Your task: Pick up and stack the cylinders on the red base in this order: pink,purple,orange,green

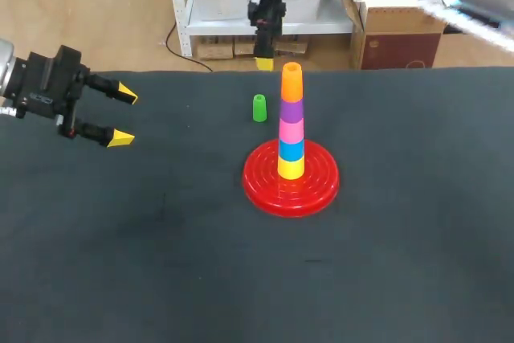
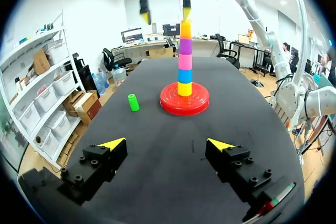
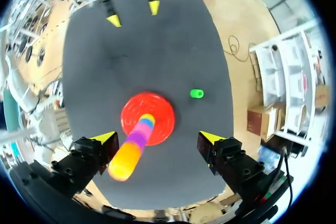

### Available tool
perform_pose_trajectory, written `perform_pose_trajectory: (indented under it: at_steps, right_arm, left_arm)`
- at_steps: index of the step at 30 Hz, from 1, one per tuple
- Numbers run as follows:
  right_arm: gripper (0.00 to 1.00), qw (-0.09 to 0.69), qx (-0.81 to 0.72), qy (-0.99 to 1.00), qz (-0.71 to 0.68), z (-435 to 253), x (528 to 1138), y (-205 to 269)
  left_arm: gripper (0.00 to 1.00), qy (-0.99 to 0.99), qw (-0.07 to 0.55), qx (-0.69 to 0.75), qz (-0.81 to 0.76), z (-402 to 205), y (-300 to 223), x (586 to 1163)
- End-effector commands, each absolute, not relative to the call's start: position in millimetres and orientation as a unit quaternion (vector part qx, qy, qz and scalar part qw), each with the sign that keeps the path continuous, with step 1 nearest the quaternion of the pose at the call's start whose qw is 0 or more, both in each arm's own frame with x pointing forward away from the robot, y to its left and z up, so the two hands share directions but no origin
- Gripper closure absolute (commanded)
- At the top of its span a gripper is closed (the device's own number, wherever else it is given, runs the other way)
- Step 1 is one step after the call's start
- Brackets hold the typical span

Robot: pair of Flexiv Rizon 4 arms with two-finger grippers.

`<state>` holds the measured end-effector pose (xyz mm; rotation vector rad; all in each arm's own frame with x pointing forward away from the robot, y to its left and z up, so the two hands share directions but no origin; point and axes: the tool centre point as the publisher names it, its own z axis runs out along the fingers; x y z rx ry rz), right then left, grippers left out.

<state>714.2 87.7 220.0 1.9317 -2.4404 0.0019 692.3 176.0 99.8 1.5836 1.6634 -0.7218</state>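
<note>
Shows the red base (image 1: pixel 265 186) near the middle of the worktop (image 1: pixel 161 263), bearing a stack (image 1: pixel 291 122) of yellow, blue, pink, purple and orange cylinders, orange topmost. Shows the green cylinder (image 1: pixel 259 108) upright on the worktop, apart from the base, toward the far edge. Places the right claw (image 3: pixel 158 138) above the stack and the left claw (image 1: pixel 120 116) near the left edge, both spread wide and empty.

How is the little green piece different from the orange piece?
The green piece stands alone on the black table. The orange piece sits on top of the stack on the red base. The green piece also looks smaller than the orange piece. Both are round and stand upright.
</note>
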Motion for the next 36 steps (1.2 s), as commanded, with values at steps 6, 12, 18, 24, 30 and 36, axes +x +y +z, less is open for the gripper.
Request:
perform_pose_trajectory:
  at_steps: [6,12,18,24,30,36]
  right_arm:
    - [0.00,0.082,0.558,-0.826,-0.009,170,773,124]
    - [0.00,0.090,0.517,-0.851,-0.001,136,776,129]
    - [0.00,0.098,0.480,-0.871,0.025,104,786,129]
    - [0.00,0.108,0.461,-0.881,0.019,71,798,127]
    - [0.00,0.114,0.445,-0.888,-0.018,51,809,119]
    - [0.00,0.119,0.445,-0.888,-0.010,49,819,117]
  left_arm:
    - [0.00,0.645,0.361,0.614,-0.278,99,176,691]
    - [0.00,0.645,0.361,0.614,-0.278,99,176,691]
    - [0.00,0.645,0.361,0.614,-0.278,99,176,691]
    - [0.00,0.645,0.361,0.614,-0.278,99,176,691]
    - [0.00,0.645,0.361,0.614,-0.278,99,176,691]
    - [0.00,0.645,0.361,0.614,-0.278,99,176,691]
